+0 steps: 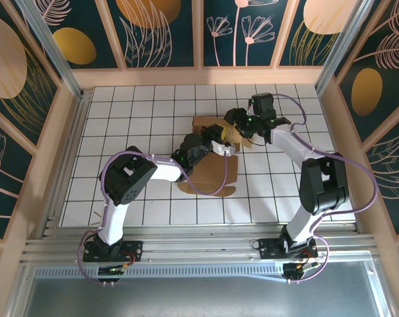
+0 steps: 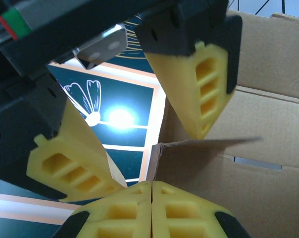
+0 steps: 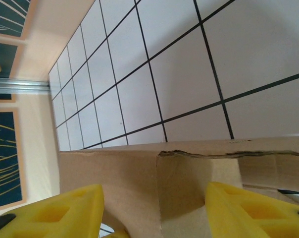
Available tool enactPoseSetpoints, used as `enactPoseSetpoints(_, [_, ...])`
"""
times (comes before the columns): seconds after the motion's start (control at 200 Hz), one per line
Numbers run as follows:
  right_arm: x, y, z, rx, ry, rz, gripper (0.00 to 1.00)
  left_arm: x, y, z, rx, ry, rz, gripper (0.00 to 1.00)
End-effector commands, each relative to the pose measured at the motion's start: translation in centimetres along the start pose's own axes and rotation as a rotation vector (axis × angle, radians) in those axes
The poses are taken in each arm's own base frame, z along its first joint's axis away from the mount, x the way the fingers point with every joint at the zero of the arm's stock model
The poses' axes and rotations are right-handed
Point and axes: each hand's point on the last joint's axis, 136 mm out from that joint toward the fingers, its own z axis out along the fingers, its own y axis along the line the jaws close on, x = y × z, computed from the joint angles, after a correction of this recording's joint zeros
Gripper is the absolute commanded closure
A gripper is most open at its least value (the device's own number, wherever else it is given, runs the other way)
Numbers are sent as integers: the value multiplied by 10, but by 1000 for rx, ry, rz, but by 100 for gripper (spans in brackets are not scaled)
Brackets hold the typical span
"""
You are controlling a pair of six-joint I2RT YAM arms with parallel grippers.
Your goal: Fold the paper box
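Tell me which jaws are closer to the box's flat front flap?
Left. The left jaws sit shut by that flap's far edge; the right jaws are farther back, open around its upright wall.

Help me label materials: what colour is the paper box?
Plain brown cardboard. The paper box shows best in the left wrist view.

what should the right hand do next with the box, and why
Probably close the right hand on the paper box wall standing between its open jaws. The left hand is shut on a neighbouring edge, so a second grip should let the two fold that wall.
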Motion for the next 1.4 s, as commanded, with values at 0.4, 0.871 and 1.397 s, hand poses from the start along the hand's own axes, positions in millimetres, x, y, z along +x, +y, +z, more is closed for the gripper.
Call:
enactPoseSetpoints(0.4, [-7, -7, 5, -14, -38, 59, 48, -23, 18, -6, -63, -88, -62, 67])
enactPoseSetpoints(0.871, [-16, -22, -2, 53, -68, 35, 49, -37, 106, -99, -151, -112, -690, 24])
enactPoseSetpoints(1.397, [-21, 5, -20, 53, -97, -59, 52, 115, 115, -29, 2, 645, -1882, 15])
